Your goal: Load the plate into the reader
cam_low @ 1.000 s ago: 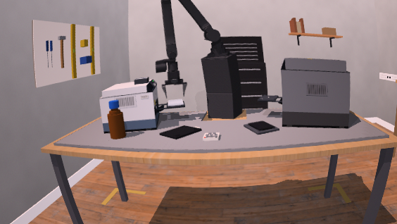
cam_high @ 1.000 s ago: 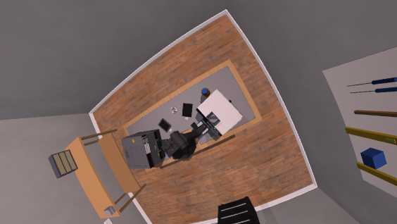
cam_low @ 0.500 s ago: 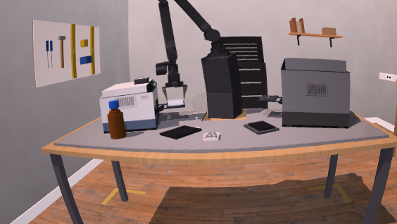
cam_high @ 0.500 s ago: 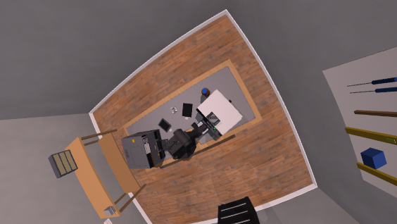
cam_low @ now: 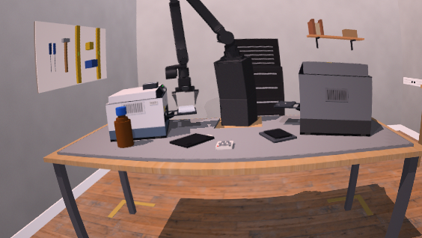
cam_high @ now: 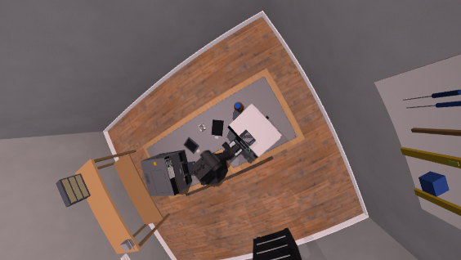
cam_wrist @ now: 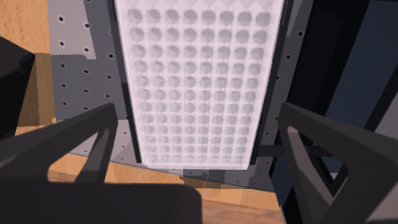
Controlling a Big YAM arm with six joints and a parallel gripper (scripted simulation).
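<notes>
The 1 arm (cam_high: 211, 162) (cam_low: 179, 35) reaches down, its jaws (cam_low: 185, 106) wide open.
</notes>
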